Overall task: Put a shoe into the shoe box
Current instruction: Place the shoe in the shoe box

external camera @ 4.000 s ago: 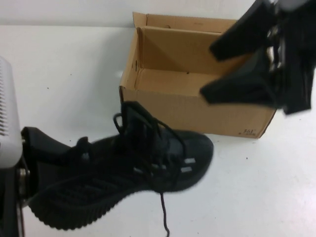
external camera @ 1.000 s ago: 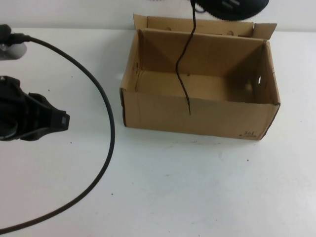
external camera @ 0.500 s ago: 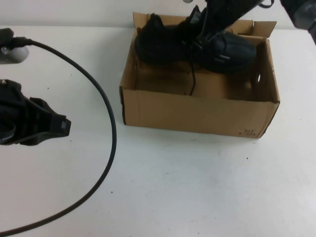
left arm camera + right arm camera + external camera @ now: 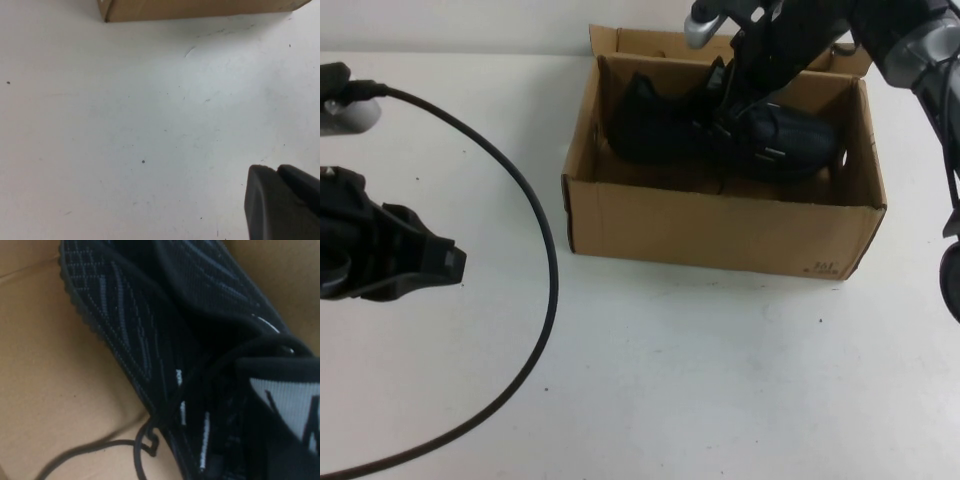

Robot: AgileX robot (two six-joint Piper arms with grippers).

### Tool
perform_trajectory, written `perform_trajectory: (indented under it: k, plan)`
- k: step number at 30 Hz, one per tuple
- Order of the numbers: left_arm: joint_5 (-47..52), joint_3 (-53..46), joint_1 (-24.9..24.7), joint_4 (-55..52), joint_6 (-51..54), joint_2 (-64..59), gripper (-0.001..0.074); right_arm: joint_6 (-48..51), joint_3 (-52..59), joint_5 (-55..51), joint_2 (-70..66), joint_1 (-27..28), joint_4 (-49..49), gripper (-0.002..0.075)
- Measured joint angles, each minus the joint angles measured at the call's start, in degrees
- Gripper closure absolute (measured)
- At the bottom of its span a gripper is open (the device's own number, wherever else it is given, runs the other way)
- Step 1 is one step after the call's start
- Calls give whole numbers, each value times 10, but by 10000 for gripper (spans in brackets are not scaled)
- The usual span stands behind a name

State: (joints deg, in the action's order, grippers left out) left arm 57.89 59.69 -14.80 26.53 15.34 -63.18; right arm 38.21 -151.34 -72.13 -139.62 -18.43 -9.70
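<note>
The black knit shoe [image 4: 660, 135] lies inside the brown cardboard shoe box [image 4: 720, 232], toe toward the right end. My right gripper [image 4: 732, 108] reaches down into the box and is shut on the shoe's middle by the tongue and laces. In the right wrist view the shoe [image 4: 200, 315] fills the frame, with its white tongue label [image 4: 290, 400] and a loose lace over the box floor [image 4: 55, 390]. My left gripper [image 4: 445, 262] is shut and empty over the table at the left, away from the box. It shows in the left wrist view [image 4: 277, 171], with the box edge [image 4: 200, 7] beyond.
A thick black cable [image 4: 548, 260] curves across the left part of the white table [image 4: 720, 380]. The box's upright flaps [image 4: 620, 42] rise at the back.
My right gripper has lowered the shoe from above the box down into it. The left arm has moved and turned.
</note>
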Motion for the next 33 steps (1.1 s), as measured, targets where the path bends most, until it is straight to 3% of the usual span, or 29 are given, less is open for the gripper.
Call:
perform_trajectory:
  k: [8, 15, 19, 23, 28, 33]
  plan:
    - [7, 0, 0, 8, 3, 0, 734, -4, 0, 1, -20, 0, 28, 689]
    - [11, 0, 0, 11, 25, 0, 734, -41, 0, 22, -17, 0, 61, 391]
    - [11, 0, 0, 11, 58, 0, 734, -45, 0, 22, 5, 1, 59, 330]
    - [14, 0, 0, 11, 105, 0, 734, -45, 0, 15, 49, 1, 44, 407]
    - [35, 0, 0, 3, 188, -1, 734, -61, 0, 0, 129, 5, 43, 660]
    - [24, 0, 0, -47, 236, -14, 734, -132, 0, -4, 220, 38, 53, 730]
